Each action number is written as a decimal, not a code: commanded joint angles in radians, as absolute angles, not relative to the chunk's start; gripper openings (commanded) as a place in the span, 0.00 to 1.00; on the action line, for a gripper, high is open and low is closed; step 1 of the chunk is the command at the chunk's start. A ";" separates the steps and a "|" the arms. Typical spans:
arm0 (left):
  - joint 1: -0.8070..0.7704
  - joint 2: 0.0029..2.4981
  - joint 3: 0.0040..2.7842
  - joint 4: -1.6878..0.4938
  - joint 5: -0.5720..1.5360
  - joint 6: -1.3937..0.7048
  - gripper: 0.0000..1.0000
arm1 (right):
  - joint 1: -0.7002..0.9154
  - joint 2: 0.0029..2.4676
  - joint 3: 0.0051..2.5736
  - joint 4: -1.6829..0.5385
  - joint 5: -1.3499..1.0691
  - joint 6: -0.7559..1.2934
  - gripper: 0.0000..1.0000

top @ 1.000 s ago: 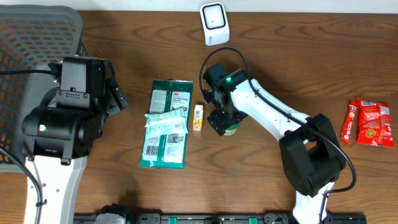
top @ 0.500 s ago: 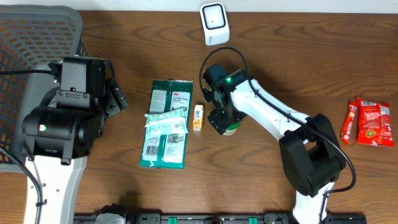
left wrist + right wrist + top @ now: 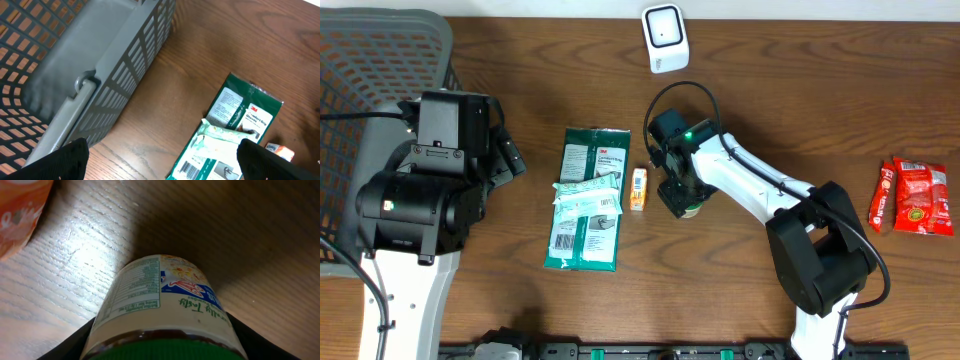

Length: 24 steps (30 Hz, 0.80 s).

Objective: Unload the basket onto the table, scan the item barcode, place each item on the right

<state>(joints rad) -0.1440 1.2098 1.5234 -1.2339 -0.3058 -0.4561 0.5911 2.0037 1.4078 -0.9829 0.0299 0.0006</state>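
My right gripper (image 3: 681, 197) straddles the jar (image 3: 165, 295); gripping or not, I cannot tell. My left gripper (image 3: 161, 158) gapes wide.

Grey basket (image 3: 390, 17) left — green glove pack (image 3: 588, 200) centre — 2 red packets (image 3: 912, 196) right.

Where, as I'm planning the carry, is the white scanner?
In the overhead view the white scanner stands near the far edge of the table, about mid-width, beyond the right gripper and the green-lidded jar beneath it.
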 commanded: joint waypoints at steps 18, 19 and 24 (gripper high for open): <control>-0.139 1.208 1.529 -1.238 -0.324 -0.458 0.95 | 0.552 1.714 1.621 -1.078 0.020 0.224 0.54; -0.139 1.208 1.529 -1.238 -0.324 -0.458 0.95 | 0.541 1.715 1.686 -1.127 0.008 0.224 0.52; -0.139 1.208 1.529 -1.238 -0.324 -0.458 0.95 | 0.493 1.785 2.046 -1.300 0.005 0.220 0.48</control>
